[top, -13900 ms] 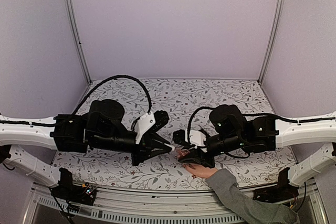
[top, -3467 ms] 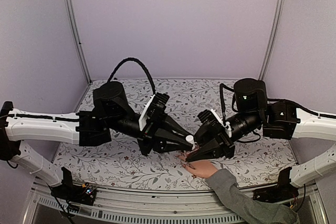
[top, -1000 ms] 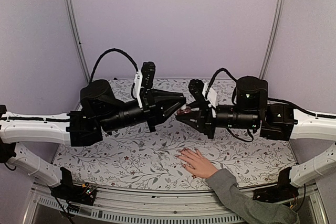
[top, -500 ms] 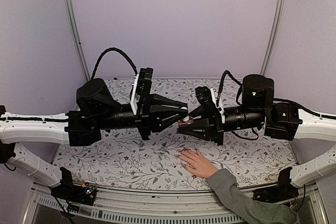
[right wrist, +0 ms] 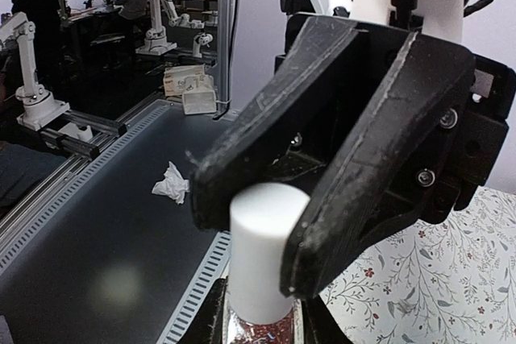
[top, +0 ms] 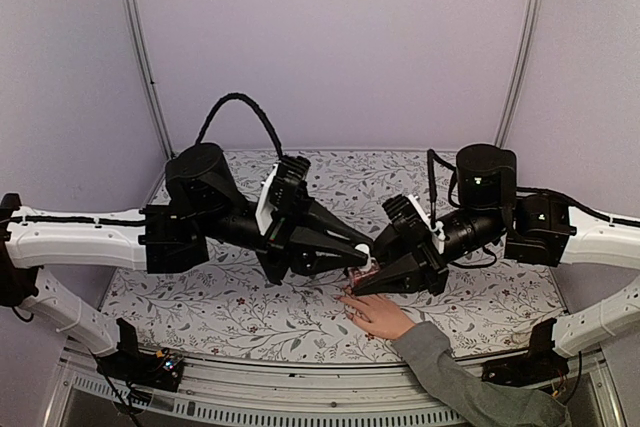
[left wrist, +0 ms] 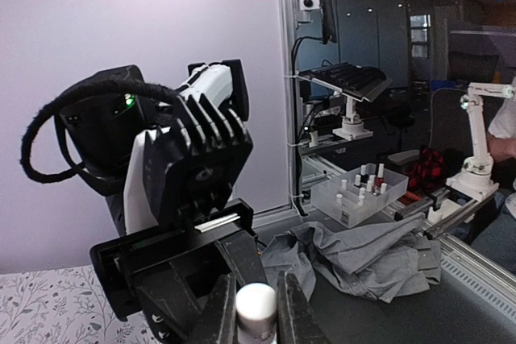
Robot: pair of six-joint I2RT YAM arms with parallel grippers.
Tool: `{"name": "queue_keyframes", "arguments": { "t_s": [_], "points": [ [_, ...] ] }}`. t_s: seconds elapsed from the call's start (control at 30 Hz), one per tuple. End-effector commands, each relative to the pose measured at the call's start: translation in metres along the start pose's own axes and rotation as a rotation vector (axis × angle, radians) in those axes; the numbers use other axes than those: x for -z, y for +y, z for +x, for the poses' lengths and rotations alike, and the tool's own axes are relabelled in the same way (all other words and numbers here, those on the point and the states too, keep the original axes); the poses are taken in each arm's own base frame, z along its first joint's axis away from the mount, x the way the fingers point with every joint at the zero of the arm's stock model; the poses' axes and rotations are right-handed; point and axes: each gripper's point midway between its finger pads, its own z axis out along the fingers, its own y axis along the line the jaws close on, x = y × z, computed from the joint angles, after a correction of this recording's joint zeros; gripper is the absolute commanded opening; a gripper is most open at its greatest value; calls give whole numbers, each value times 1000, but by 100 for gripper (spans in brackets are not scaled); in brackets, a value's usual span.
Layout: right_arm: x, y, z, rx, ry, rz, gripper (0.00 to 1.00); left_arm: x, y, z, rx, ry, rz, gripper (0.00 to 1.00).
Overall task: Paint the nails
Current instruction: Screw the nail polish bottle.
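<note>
A light-skinned hand (top: pixel 378 315) in a grey sleeve lies flat on the floral table, fingers pointing left. Its nails are small but visible. High above the fingertips both grippers meet on one small polish bottle (right wrist: pixel 263 334) of red glitter with a white cap (right wrist: pixel 264 249). My right gripper (right wrist: pixel 262 326) is shut on the bottle's body. My left gripper (left wrist: pixel 256 316) is shut on the white cap (left wrist: pixel 256 305), its black fingers (right wrist: pixel 379 159) clasping it from the other side. In the top view the left gripper (top: pixel 360 263) and right gripper (top: pixel 371 279) meet only at the bottle.
The floral tablecloth (top: pixel 230 307) covers the table between metal frame posts (top: pixel 140 57). Beyond the table's near edge lie a crumpled grey cloth (left wrist: pixel 363 251), a clear box of polish bottles (left wrist: pixel 359 195) and a crumpled white tissue (right wrist: pixel 171 183).
Both arms, still joined at the bottle, have risen to mid-air above the hand's fingertips. The hand has stayed where it was.
</note>
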Motion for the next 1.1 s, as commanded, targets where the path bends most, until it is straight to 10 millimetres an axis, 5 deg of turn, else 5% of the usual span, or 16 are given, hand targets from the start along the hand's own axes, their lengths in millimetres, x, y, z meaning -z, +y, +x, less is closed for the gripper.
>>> {"name": "queue_keyframes", "arguments": {
  "t_s": [0.0, 0.43, 0.8, 1.07],
  "points": [
    [13, 22, -70, 185, -180, -110, 0, 1, 2, 63, 125, 175, 54, 0],
    [12, 13, -64, 176, -156, -49, 0, 16, 9, 40, 83, 151, -13, 10],
    [7, 0, -59, 146, -133, 5, 0, 37, 17, 11, 15, 113, -166, 46],
    [24, -95, -36, 7, -24, 542, 0, 71, 44, -8, 47, -1, -454, 46]
  ]
}}
